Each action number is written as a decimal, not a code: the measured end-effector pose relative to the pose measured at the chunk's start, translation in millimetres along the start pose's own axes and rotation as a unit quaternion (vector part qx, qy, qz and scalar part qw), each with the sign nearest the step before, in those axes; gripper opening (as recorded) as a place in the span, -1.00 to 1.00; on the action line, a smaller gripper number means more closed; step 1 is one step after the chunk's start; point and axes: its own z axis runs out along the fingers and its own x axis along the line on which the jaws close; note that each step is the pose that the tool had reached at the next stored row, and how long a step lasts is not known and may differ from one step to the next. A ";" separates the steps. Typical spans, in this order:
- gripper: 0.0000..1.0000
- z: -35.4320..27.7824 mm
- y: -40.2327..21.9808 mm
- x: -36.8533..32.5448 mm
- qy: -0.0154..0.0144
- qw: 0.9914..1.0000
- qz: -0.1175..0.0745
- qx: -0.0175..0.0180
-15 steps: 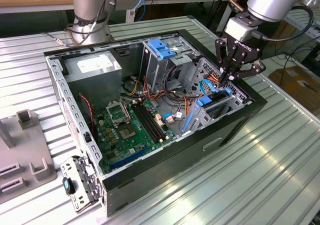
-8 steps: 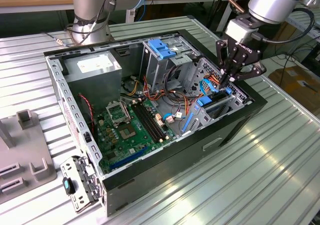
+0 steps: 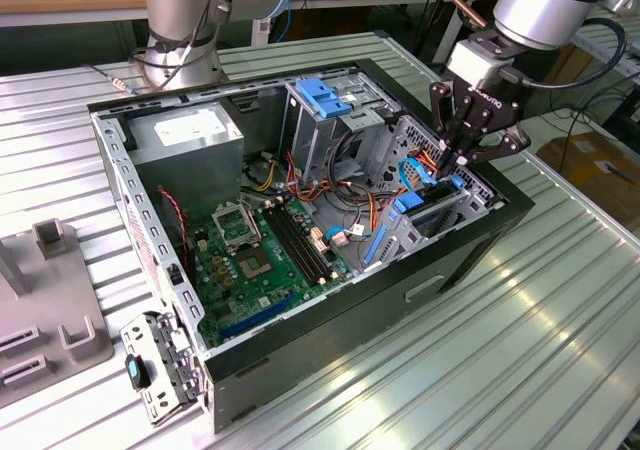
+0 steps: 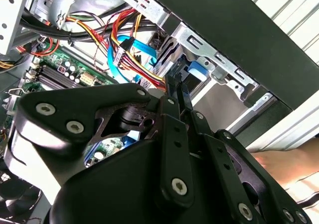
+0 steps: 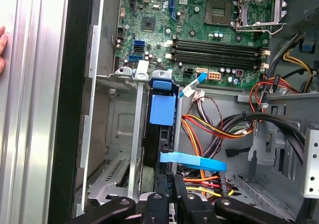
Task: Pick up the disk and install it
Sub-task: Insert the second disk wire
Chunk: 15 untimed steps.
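Ribbed metal bench (image 3: 520,310) carries open computer case (image 3: 300,340). Gripper (image 3: 458,165), jaws closed, stands at end of disk (image 5: 162,109) in bay; blue plastic rails, grey metal.

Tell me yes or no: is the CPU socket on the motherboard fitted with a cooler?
No. In the first wrist view the CPU socket on the motherboard lies bare beside its open metal retention frame.
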 end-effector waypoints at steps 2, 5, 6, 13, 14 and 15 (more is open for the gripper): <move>-0.68 0.0 0.1 0.0 0.000 1.000 0.000 0.000; -0.68 0.0 0.3 0.0 0.000 1.000 0.000 0.000; -0.68 0.0 0.4 0.0 0.000 1.000 0.000 0.000; -0.68 0.8 0.7 1.2 0.000 1.000 0.013 0.000; -0.68 1.1 0.7 1.4 0.000 1.000 0.018 0.000; -0.68 1.3 0.7 1.6 0.000 1.000 0.023 0.000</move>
